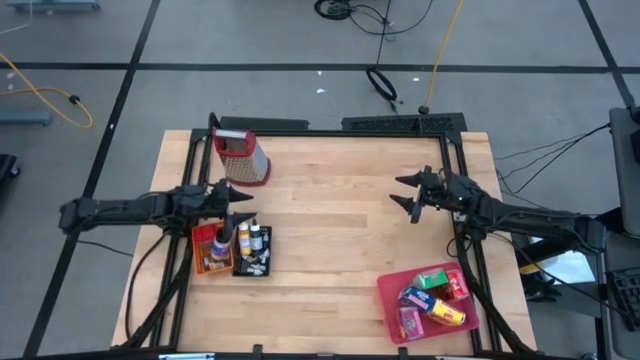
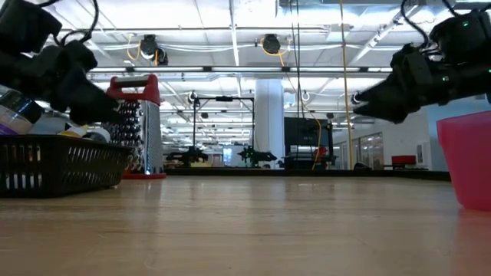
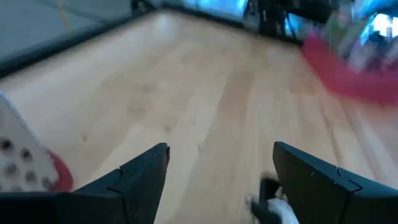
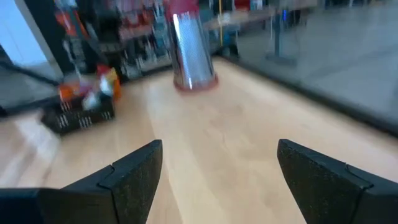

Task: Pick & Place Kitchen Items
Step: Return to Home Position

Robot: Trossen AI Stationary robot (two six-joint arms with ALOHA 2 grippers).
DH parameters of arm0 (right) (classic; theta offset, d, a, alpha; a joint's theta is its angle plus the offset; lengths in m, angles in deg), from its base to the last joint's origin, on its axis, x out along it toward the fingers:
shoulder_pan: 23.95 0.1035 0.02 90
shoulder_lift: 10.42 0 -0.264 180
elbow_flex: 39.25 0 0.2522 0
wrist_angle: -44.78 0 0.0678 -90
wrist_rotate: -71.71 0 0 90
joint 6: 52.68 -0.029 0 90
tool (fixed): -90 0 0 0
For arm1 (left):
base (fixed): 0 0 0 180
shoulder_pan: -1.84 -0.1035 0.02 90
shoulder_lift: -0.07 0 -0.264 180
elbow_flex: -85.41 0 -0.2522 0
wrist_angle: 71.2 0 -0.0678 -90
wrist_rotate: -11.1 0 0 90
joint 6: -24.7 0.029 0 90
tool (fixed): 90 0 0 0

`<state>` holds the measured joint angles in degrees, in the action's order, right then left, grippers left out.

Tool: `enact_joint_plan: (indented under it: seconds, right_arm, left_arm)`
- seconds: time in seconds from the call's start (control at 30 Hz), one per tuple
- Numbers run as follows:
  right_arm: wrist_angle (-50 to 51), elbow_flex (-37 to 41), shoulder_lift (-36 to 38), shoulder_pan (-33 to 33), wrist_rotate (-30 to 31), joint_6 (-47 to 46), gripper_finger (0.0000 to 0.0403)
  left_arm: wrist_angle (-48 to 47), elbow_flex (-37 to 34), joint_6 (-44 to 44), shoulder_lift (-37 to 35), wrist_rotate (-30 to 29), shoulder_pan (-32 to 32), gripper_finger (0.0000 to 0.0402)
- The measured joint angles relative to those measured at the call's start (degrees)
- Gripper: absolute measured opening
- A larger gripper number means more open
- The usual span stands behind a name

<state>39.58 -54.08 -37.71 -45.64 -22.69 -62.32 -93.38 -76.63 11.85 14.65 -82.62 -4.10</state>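
Observation:
A pink tray (image 1: 395,310) at the table's near right holds green-yellow, blue, pink and red cartons (image 1: 435,297). At the left, a black basket (image 1: 232,252) holds little bottles beside a small orange tray. My left gripper (image 1: 245,203) hovers open just beyond the basket's far edge, its fingers (image 3: 144,175) empty. My right gripper (image 1: 405,190) stands open above bare wood at the far right, its fingers (image 4: 135,171) empty. In the low view both grippers hang clear of the tabletop.
A red-topped metal grater (image 1: 240,157) stands upright on the table at the far left, just beyond my left gripper. Bare wooden tabletop (image 1: 330,230) lies between the two arms. A black frame (image 1: 300,128) runs along the table's far and side edges.

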Motion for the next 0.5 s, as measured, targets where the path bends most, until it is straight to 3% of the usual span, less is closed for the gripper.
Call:
enact_joint_plan:
  seconds: [0.1,0.23,0.5]
  right_arm:
    - [-2.24,0.07,0.06,0.0,-0.41,-0.11,0.0308]
    - [-1.44,0.11,-0.13,0.02,-4.92,-0.39,0.0309]
    - [-1.92,0.2,-0.2,0.02,-6.21,-0.37,0.0308]
  left_arm:
    - [2.53,-0.51,-0.16,-1.64,-1.61,-0.04,0.0294]
    - [2.08,-0.52,2.0,-2.72,1.81,0.15,0.0294]
    - [2.39,-0.52,-3.5,-2.24,0.24,0.16,0.0294]
